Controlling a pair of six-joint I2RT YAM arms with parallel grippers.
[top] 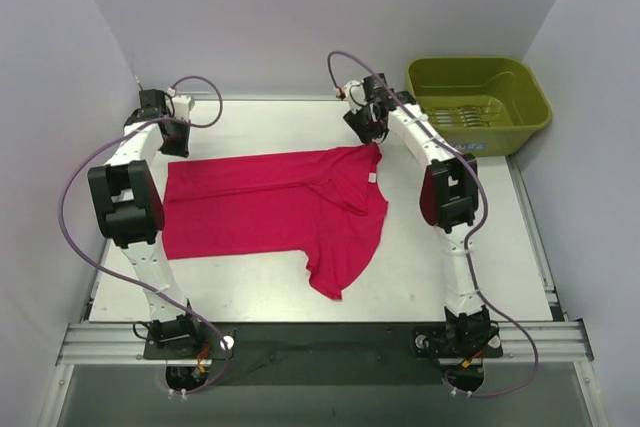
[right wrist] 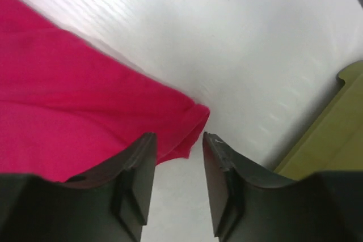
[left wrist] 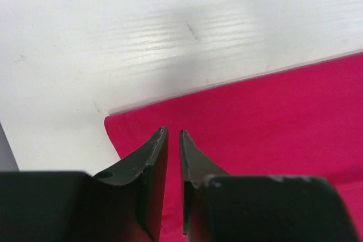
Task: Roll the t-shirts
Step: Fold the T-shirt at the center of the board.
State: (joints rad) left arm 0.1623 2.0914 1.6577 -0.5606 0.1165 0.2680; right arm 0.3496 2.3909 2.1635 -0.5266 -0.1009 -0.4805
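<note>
Lying flat, t-shirt [top: 270, 202], its edges ringed by white table [top: 260, 287].

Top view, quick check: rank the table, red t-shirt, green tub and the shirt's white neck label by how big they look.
1. Table
2. T-shirt
3. Olive-green tub, though it sits farther from the camera
4. White neck label, tiny

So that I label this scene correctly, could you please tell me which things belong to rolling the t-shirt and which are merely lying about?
Belongs to the job: magenta-red t-shirt; left gripper; right gripper.
Just lying about: olive-green tub.
</note>
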